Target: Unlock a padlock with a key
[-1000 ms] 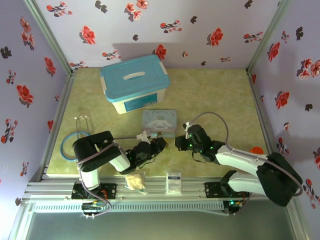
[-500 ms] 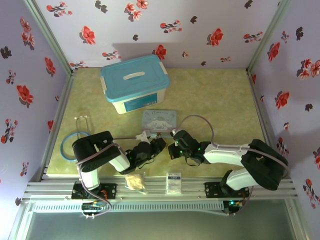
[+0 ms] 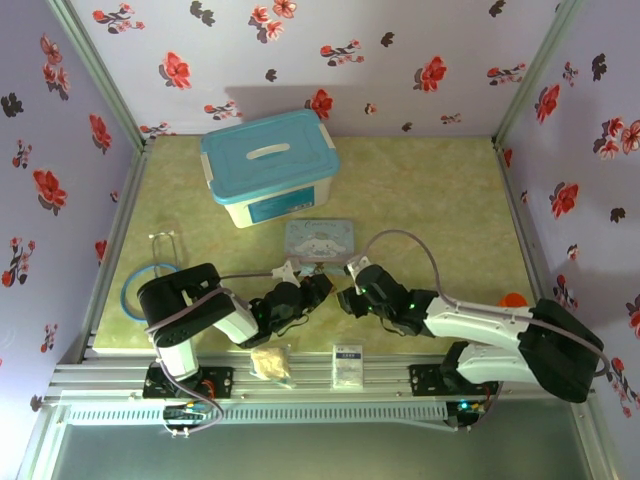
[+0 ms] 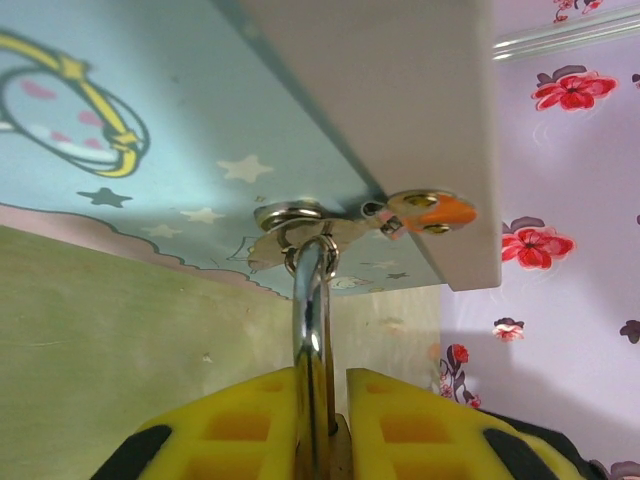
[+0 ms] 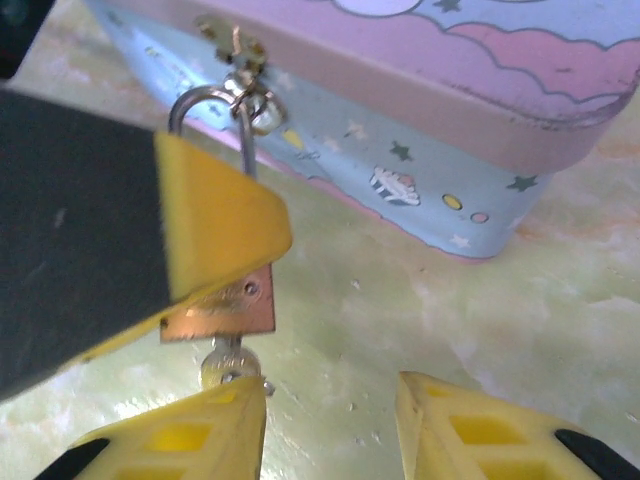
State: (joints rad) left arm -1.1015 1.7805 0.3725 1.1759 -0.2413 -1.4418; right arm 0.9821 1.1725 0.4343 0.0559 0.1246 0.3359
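right fingers: the right gripper [image 5: 330,400] has its yellow fingers [image 5: 190,440] spread, with bare table [image 5: 420,300] in the gap and nothing held.
key: the small silver key [image 5: 230,367] hangs from the underside of the padlock and appears seated in the keyhole. its head sits just above one right fingertip, beside the gap rather than inside it.
left fingers: the left gripper [image 4: 322,380] has its fingers [image 4: 250,420] pressed together, pinching the padlock from both sides and holding it steady.
padlock: the brass padlock [image 5: 228,308] hangs just above the table at the tin's front wall, its body partly covered by a left finger.
shackle: the thin silver shackle [image 4: 312,320] runs up through the hasp ring [image 4: 300,215]. whether it has popped loose cannot be told.
tin: the pastel cartoon tin [image 5: 450,120] lies flat, its lid down.
step in hand: probably the turn of the key, with insertion apparently done.
next move calls for: shifting the right fingers sideways so the key head lies between them, closing lightly, then rotating the wrist about the key's axis while the left grip resists the twist.
risk: a sideways nudge could knock the key out.
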